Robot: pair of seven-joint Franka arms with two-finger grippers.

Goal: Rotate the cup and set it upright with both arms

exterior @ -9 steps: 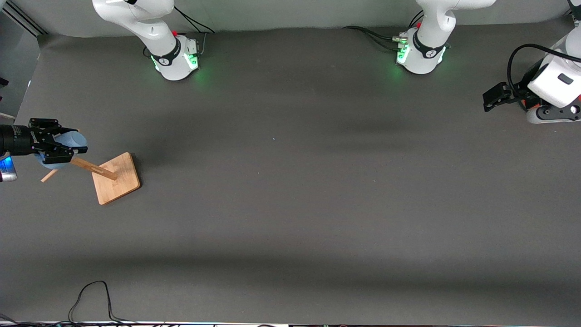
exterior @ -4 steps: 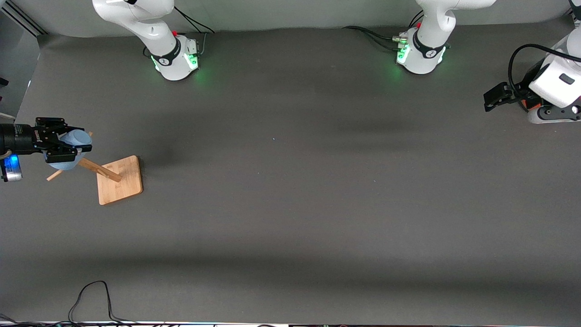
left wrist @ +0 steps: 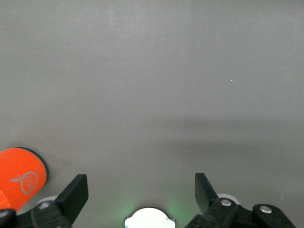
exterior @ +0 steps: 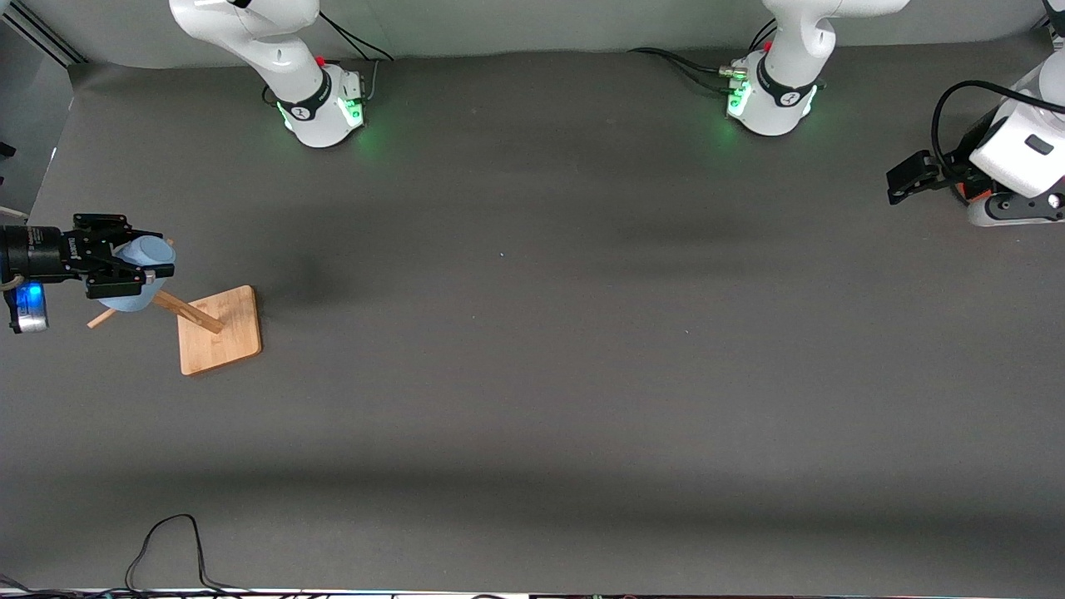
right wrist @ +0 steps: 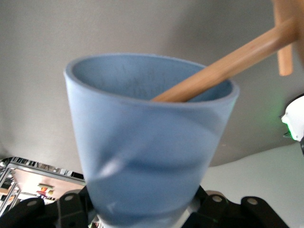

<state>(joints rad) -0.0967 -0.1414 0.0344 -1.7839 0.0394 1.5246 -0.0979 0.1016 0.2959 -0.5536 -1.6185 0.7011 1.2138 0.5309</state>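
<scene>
Since the frame 1 s ago my right gripper (exterior: 137, 268) has carried the cup (exterior: 141, 274) a little toward frame centre and the wooden stand (exterior: 218, 329) has swung round on the table, its base now squarer to the frame.

Front view: the cup sits at the middle left edge of the frame, pinched across its body by the right gripper, the arm coming in level from the frame's edge. The stand's peg (exterior: 185, 311) slants up from the base into the cup. The left gripper (exterior: 900, 185) hangs idle at the upper right edge.

Left wrist view: both fingers (left wrist: 72, 195) are spread wide with nothing between them, only bare table (left wrist: 152, 95) past them. An orange-red canister (left wrist: 19, 176) shows at lower left.

Right wrist view: the cup fills the frame, mouth away from the camera, the peg inside the rim. I judge it light, thin plastic, smooth and slightly springy, so I would grip mid-body with modest force; a hard squeeze could deform it, and the taper may let it slide
</scene>
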